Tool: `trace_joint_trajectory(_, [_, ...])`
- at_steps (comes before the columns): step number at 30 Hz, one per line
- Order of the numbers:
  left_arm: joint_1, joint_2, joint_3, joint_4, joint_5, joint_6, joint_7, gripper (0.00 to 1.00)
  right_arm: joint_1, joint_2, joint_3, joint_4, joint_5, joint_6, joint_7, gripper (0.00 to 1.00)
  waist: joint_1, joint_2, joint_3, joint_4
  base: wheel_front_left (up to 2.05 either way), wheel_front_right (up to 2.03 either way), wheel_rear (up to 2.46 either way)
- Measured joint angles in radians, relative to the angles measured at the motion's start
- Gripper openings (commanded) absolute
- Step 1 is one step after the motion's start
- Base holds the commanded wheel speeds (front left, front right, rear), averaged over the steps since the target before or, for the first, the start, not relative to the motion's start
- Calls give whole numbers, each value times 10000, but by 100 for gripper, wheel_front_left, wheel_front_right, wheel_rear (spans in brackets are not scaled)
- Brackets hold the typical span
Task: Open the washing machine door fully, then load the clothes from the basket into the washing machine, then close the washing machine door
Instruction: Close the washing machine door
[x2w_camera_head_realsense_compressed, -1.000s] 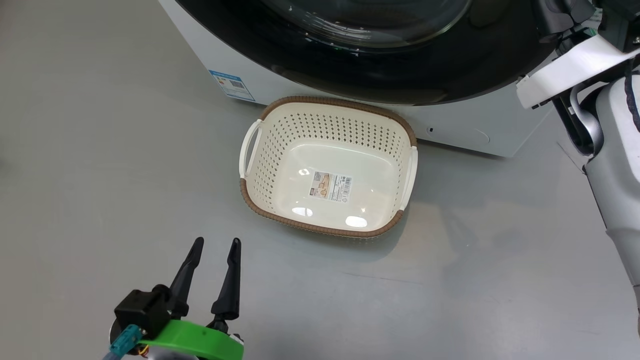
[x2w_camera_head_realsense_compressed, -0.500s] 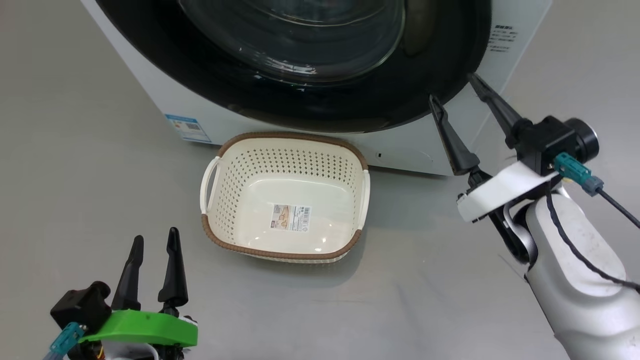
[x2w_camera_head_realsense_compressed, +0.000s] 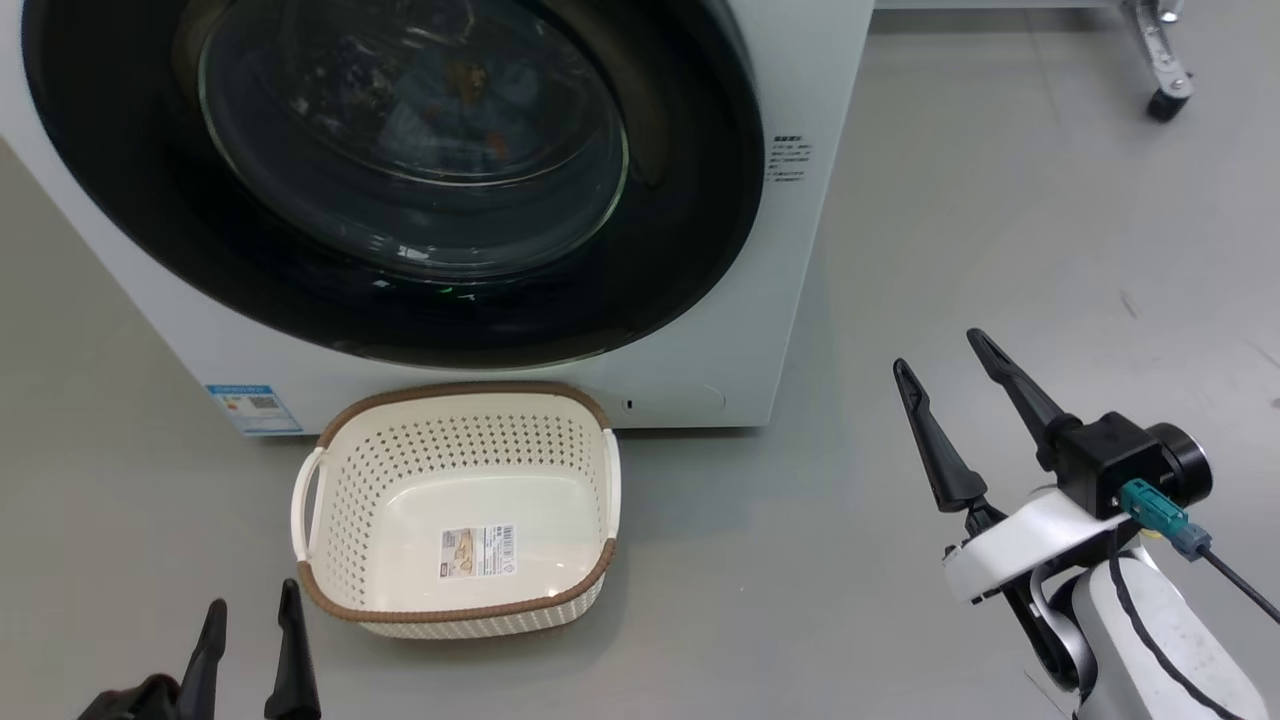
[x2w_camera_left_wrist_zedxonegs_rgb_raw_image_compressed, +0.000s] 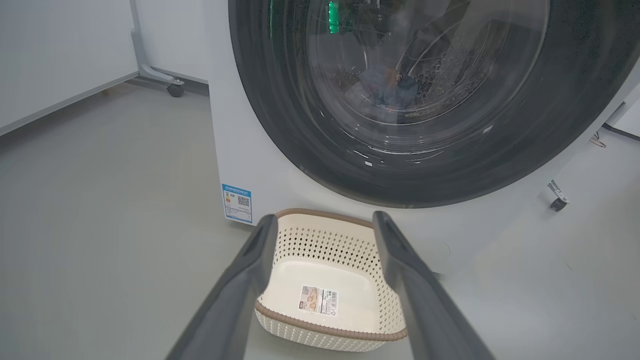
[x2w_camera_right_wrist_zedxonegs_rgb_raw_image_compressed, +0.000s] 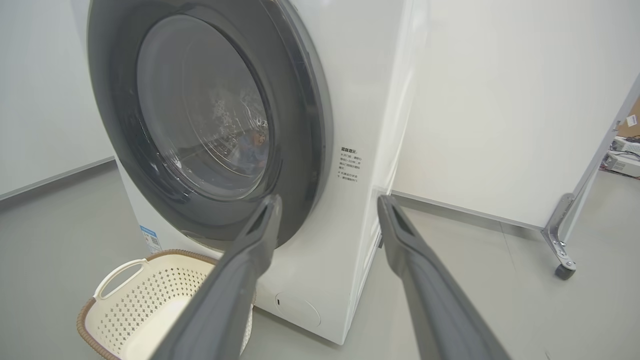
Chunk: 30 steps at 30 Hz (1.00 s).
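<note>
**Grippers hanging open while the door closure is being checked**

Right gripper (x2w_camera_head_realsense_compressed: 938, 350) is hovering with its fingers spread and nothing between them. In the head view it is sitting at about 4 o'clock from the washing machine (x2w_camera_head_realsense_compressed: 800, 300), well apart from it. Left gripper (x2w_camera_head_realsense_compressed: 252, 595) is likewise hanging released, at 8 o'clock from the basket (x2w_camera_head_realsense_compressed: 460, 392).

The washing machine door (x2w_camera_head_realsense_compressed: 690, 250) is lying flush against the white front, so it is looking shut. The clothes (x2w_camera_head_realsense_compressed: 450, 100) are showing dimly through its glass, inside the drum. The basket is sitting on the floor (x2w_camera_head_realsense_compressed: 1000, 200) just beside the machine, at the door's 6 o'clock, holding nothing but its paper label (x2w_camera_head_realsense_compressed: 478, 552).

Judging from this, the closing step is ending, and doing it well is coming down to confirming the latch. The seam at the door's 3 o'clock edge is looking even from the right wrist, though whether the catch is engaging cannot be told. If in doubt, a gentle push on the black rim at 3 o'clock, not on the glass, is seeming safest.
</note>
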Motion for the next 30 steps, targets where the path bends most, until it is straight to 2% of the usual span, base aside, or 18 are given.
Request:
trace_joint_trajectory(3, [447, 25, 107, 171, 105, 13, 0, 100, 458, -19, -84, -201, -48, -35, 2, 100, 0, 0, -290, -456, 0, 0, 0])
trace_joint_trajectory(6, [623, 12, 84, 178, 238, 12, 2, 100, 1259, -186, -560, -416, -50, -286, 2, 100, -1, 0, -652, -988, 0, 0, 0])
trace_joint_trajectory(16, [873, 94, 385, -401, 934, 65, 0, 100, 2358, -238, -918, -918, -261, -397, 2, 100, -1, 0, -1213, -1915, 0, 0, 0])
trace_joint_trajectory(22, [882, 67, 523, -502, 1081, 92, 0, 100, 2708, -228, -1166, -1166, -372, -474, 2, 100, -1, 0, -1278, -2060, 0, 0, 0])
trace_joint_trajectory(30, [909, -13, 558, -663, 1235, 90, 0, 100, 2877, -184, -1379, -1436, -545, -464, 2, 100, -1, 0, -1282, -1913, 0, 0, 0])
